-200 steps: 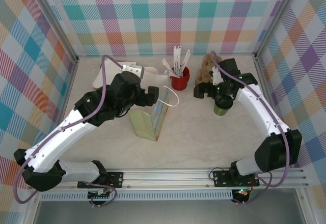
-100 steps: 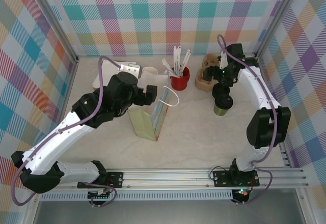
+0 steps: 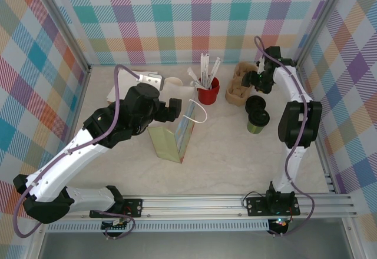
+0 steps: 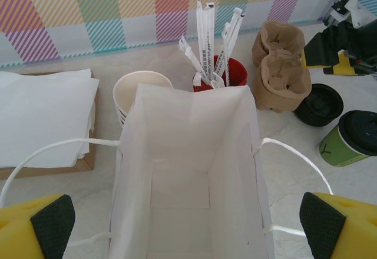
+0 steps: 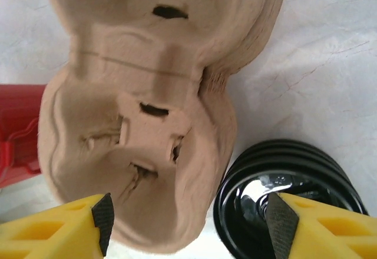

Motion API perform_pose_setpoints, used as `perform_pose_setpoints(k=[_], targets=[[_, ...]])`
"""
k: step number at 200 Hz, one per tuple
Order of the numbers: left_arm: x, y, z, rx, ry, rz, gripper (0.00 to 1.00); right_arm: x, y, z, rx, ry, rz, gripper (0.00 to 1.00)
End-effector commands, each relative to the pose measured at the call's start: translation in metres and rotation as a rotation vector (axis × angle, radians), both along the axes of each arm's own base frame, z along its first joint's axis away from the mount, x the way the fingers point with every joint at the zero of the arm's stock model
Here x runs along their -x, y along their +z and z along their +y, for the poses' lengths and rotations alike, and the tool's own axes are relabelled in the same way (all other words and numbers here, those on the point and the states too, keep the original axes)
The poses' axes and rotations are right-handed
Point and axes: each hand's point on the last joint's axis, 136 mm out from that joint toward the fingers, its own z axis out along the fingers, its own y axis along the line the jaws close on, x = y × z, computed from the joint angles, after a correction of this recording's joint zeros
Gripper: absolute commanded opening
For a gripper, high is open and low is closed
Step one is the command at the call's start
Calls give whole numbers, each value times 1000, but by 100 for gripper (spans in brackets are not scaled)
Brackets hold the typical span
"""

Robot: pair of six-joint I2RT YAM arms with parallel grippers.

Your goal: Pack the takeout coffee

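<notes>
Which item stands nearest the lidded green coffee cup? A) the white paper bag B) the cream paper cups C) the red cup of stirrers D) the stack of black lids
D: the stack of black lids sits right beside the green coffee cup.

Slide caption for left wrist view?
White paper bag gaping under the open left tool; lidded green coffee cup stands at right.

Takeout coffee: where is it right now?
In the top view the takeout coffee stands on the right side of the table, just on the near side of the black lid stack.
</notes>
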Motion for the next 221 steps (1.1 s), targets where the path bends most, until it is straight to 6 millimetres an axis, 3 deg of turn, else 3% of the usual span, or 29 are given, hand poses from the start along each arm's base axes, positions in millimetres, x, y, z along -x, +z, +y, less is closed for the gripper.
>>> perform_pose_setpoints(k=[1, 69, 120, 221], targets=[[2, 3, 4, -12, 8, -25, 100, -11, 9, 4, -52, 1, -13, 70], [1, 1, 2, -20, 5, -20, 100, -42, 11, -9, -251, -120, -33, 65], [-1, 0, 1, -34, 8, -18, 100, -59, 6, -14, -308, -149, -23, 61], [-4, -2, 1, -62, 14, -12, 100, -74, 1, -16, -345, -157, -8, 45]])
